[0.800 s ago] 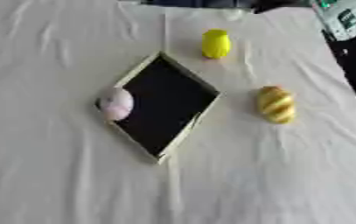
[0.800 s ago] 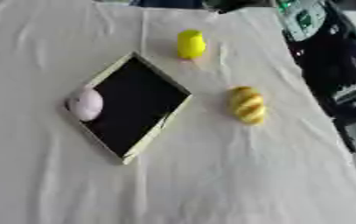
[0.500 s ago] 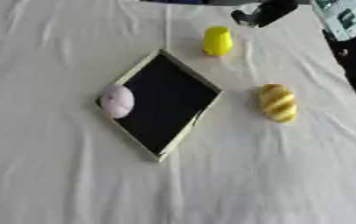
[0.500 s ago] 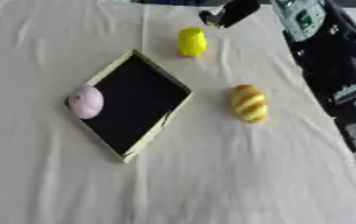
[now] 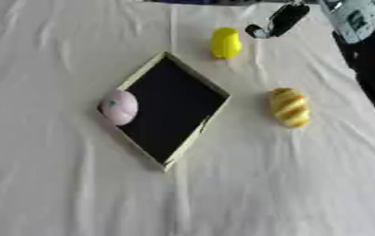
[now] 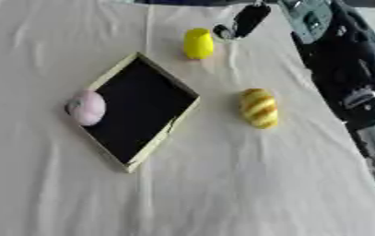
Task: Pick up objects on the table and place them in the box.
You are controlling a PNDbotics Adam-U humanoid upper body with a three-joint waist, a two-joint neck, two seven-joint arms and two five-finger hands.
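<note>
Reaching in from the upper right of the frame, the right hand (image 5: pixel 280 20) now hangs just beside the yellow object (image 5: pixel 225 43), to its right and a little above it; 0.8 s ago it barely showed, and 0.5 s ago it was only at the top edge. Whether its fingers are spread or closed, I cannot tell, because it shows only as a dark shape. It does not seem to touch the yellow object.

Below, in the middle of the frame, the box (image 5: pixel 168 107) lies turned like a diamond on the white cloth of the counter (image 5: pixel 77 193), with a dark inside. A pink round object (image 5: pixel 119 106) sits at its left corner, on the rim. A striped yellow-brown object (image 5: pixel 290 107) lies to the right of the box, apart from it. These things lie as before.
</note>
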